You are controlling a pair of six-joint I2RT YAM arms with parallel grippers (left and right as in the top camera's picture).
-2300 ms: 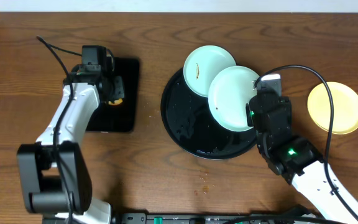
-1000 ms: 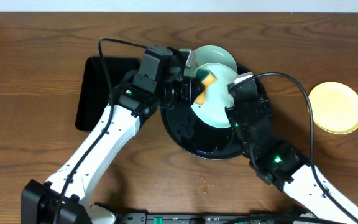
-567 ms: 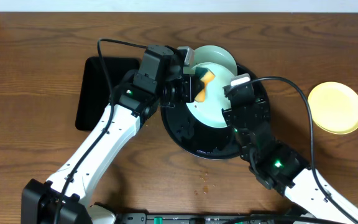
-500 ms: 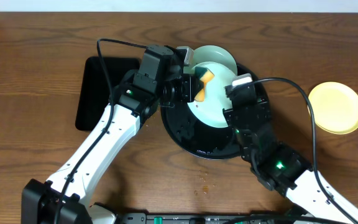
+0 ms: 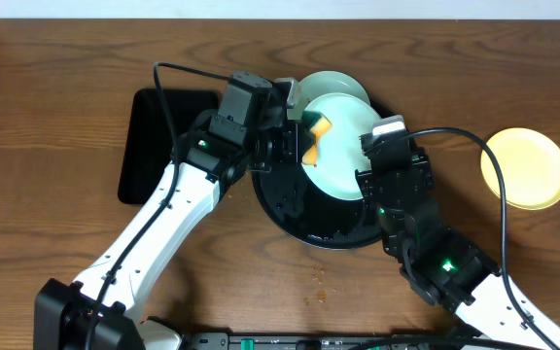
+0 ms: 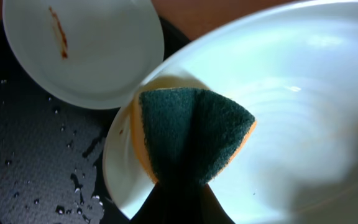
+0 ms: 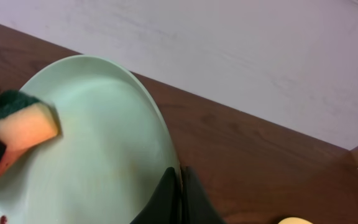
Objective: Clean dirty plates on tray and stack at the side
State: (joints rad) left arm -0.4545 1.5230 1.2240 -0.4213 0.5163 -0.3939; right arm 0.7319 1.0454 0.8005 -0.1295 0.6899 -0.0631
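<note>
Jaws: my left gripper is clamped on a folded sponge, orange with a dark green scouring face. My right gripper has both fingers pinched on the rim of a small round pale blue-white plate.
Table: I see a brown wood-grain tabletop from overhead, with everything below set on it.
Left arm: its white links run from the near left corner diagonally up and to the right. The wrist is bent over the left rim of the big tray, fingers pointing right into the pinched plate.
Right arm: it comes in from the near right, forearm angled up and to the left. The wrist sits over the tray's right side, fingers pointing toward the far edge.
Round tray: the large round glossy black tray with a raised rim sits mid-table, beaded with water drops.
Rectangular tray: a smaller rectangular black tray lies flat just left of the round one.
Pinched plate: it is over the far right part of the round tray, tilted up on edge. I cannot tell whether its low edge touches the tray. The sponge is pressed to its face near the left rim.
Second plate: a second pale blue-white plate lies on the far side of the round tray, partly hidden behind the tilted one and marked with a thin brown smear.
Yellow plate: a small round pale yellow plate lies flat on the wood, right of the round tray and well apart from it.
</note>
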